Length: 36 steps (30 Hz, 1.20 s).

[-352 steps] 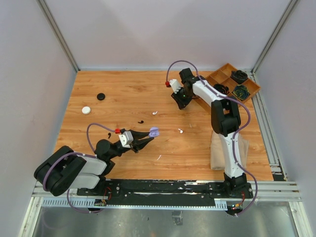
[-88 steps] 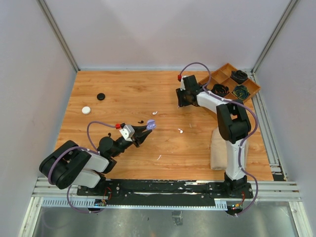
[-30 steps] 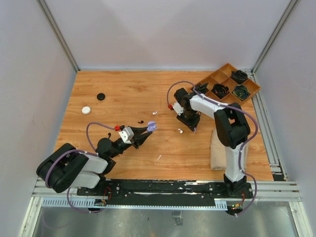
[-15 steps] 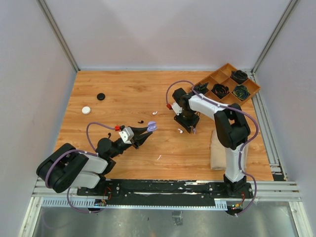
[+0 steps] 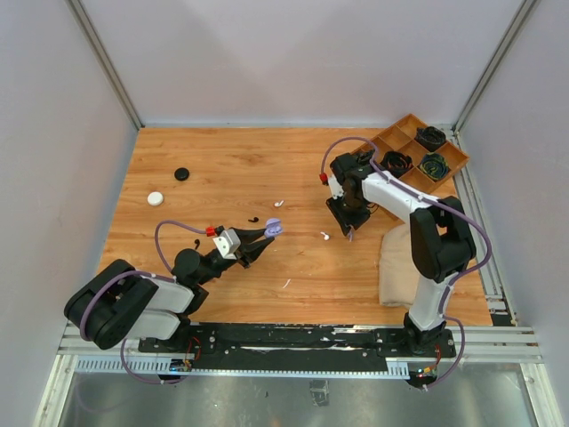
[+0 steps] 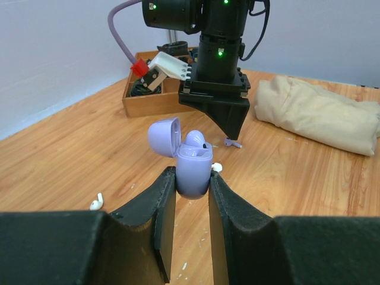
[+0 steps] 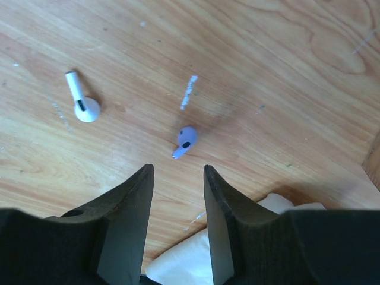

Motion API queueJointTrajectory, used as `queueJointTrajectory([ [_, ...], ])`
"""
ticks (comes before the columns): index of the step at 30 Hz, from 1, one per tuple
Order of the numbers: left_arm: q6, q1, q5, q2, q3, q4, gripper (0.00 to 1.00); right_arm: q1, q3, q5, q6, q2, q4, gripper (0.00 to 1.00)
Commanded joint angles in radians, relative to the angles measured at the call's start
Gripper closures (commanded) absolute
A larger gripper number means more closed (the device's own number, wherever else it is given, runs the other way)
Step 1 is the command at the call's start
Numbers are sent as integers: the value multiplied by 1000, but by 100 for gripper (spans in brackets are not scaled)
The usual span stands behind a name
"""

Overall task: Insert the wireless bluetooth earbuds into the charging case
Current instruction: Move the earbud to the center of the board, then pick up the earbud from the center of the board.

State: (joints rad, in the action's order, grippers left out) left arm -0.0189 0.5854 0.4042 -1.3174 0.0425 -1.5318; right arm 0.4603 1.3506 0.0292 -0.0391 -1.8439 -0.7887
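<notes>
no text, label, brand or number can be read in any view — nothing legible anywhere.

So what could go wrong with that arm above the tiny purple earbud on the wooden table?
The tiny lavender earbud lies loose, just ahead of the open right gripper; closing off-centre might flick it away. The left gripper pinches only the lower part of the open lavender charging case, so pushing a bud in could tip it.
</notes>
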Motion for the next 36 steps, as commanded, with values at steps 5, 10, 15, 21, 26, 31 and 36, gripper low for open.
queueJointTrajectory([
  [5,-9,-4,17,1,-3,-247,100,-48,-27,30,56,-36,67,61],
  [10,-7,-4,24,1,0,-247,100,-51,-32,27,58,-72,82,64],
  [15,-4,-3,28,-1,0,-247,100,-51,-36,18,59,-93,86,68],
  [21,-5,-4,27,-3,0,-246,100,-52,-56,1,59,-99,84,71],
  [26,-2,-4,32,-5,2,-249,100,-52,-68,-12,56,-104,88,77],
  [31,3,-4,33,3,3,-249,100,-50,-87,-9,56,-38,94,83],
  [36,13,-4,44,13,11,-248,100,-33,-121,-10,64,80,130,85],
])
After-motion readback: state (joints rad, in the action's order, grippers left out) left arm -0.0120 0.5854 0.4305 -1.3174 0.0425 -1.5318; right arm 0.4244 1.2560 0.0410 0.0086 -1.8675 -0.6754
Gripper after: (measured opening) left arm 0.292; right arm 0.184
